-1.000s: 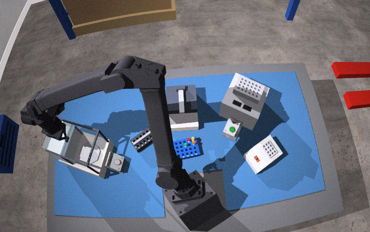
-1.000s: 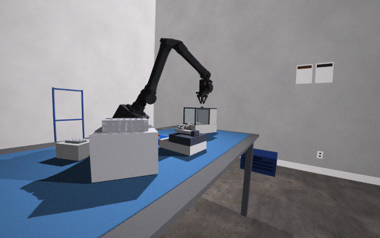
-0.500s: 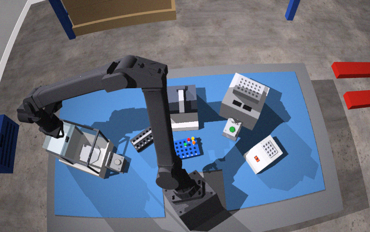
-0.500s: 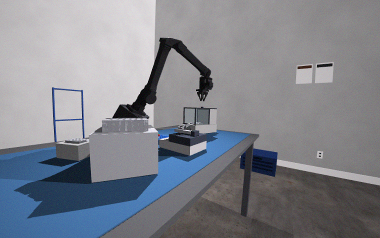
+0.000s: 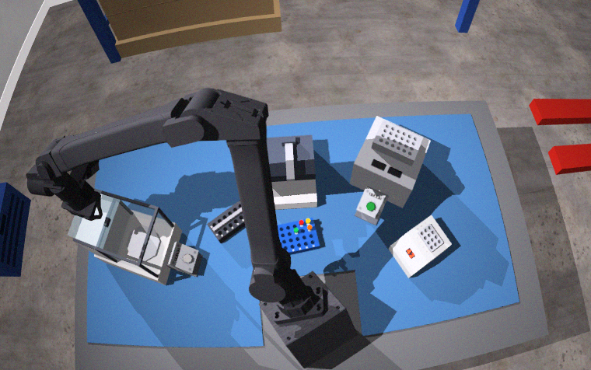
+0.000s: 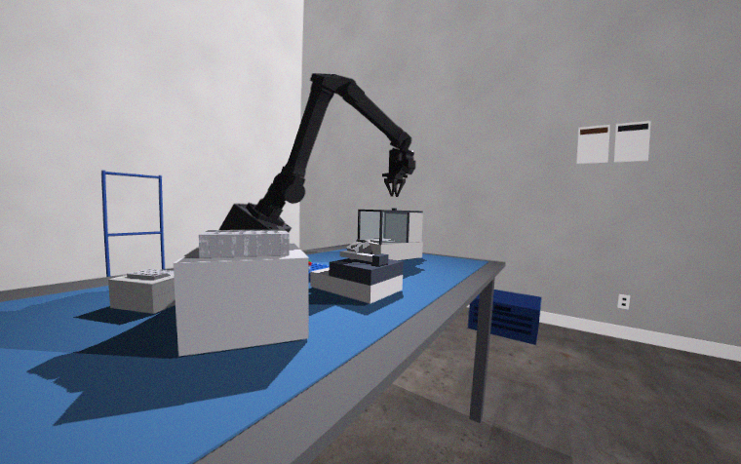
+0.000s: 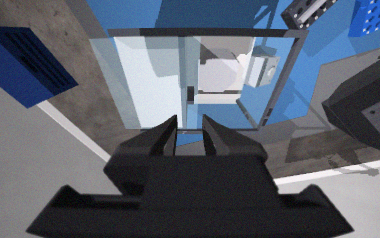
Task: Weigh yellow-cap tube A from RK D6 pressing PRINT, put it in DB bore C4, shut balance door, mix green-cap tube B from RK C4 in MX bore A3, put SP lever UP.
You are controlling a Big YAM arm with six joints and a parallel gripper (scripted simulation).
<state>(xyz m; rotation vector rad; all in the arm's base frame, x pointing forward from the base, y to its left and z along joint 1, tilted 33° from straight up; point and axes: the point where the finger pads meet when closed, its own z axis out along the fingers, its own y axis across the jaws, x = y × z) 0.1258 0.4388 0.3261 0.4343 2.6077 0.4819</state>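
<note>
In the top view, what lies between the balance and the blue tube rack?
The dark magnet block, partly hidden by the arm, with blue mat around it.

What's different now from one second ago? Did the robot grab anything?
The pincer rose a little and moved slightly left in the top view. It grabbed nothing and let go of nothing. The balance and blue rack stayed put.
</note>
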